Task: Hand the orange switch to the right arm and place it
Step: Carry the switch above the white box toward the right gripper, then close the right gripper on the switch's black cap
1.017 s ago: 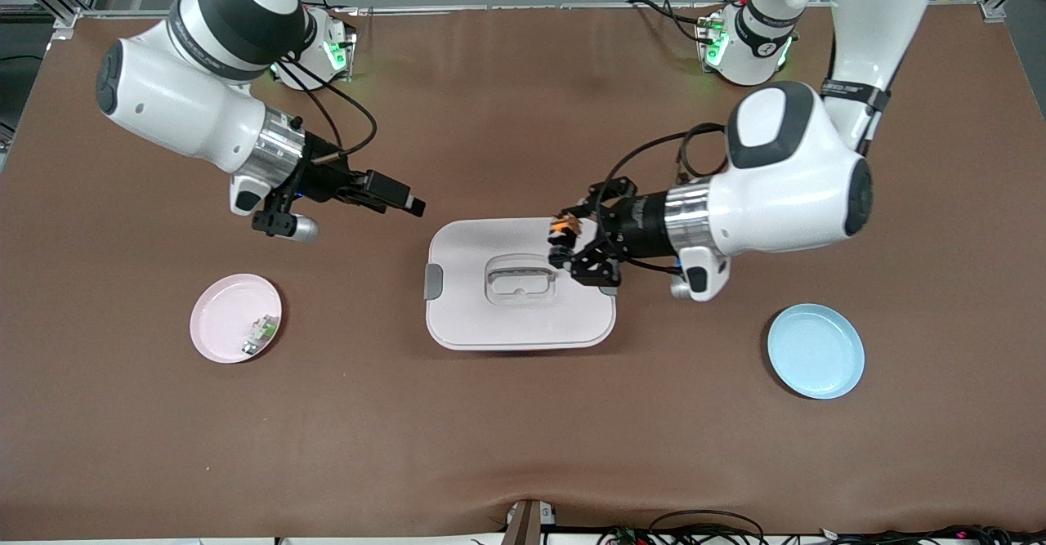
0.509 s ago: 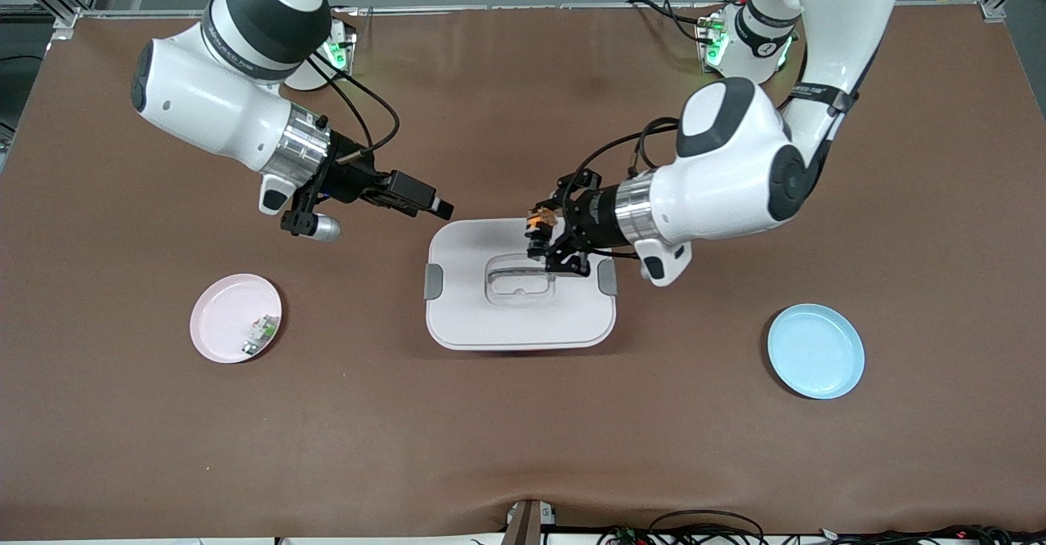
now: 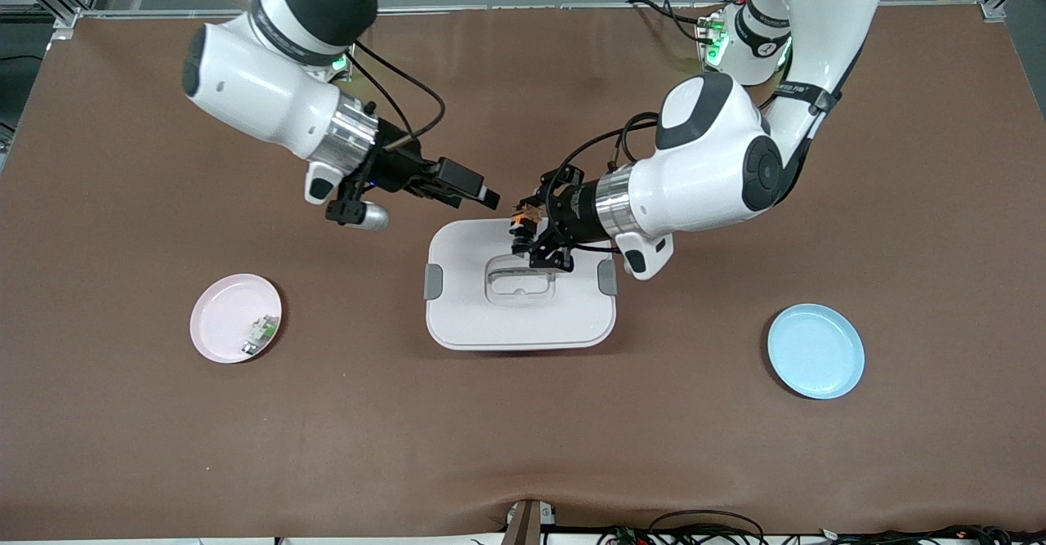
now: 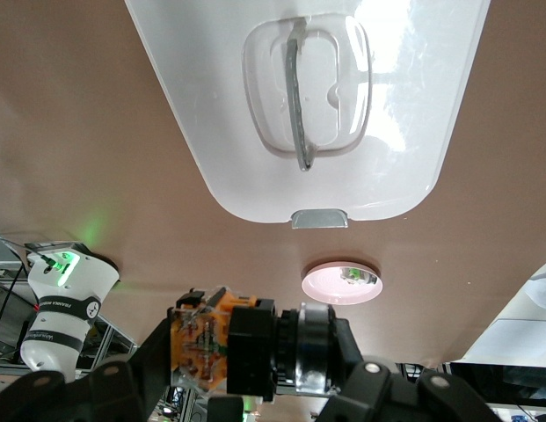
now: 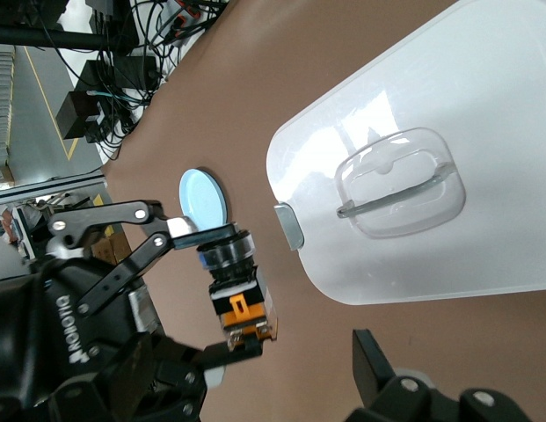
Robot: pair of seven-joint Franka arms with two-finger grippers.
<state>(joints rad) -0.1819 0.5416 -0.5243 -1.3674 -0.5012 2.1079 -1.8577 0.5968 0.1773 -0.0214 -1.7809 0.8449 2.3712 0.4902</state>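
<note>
While over the white lidded box [image 3: 520,296], left gripper [image 3: 523,230] is clamped on the orange switch [image 3: 518,219]. Right gripper [image 3: 482,196] hovers beside it, fingers apart.

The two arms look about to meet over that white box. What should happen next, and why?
Probably the right gripper, open, should ease in around the orange switch. The left gripper holds it over the white box, a gap apart.

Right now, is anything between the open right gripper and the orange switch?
Nothing: in the front view only air separates the right gripper from the orange switch, held in the left gripper above the white lidded box.
</note>
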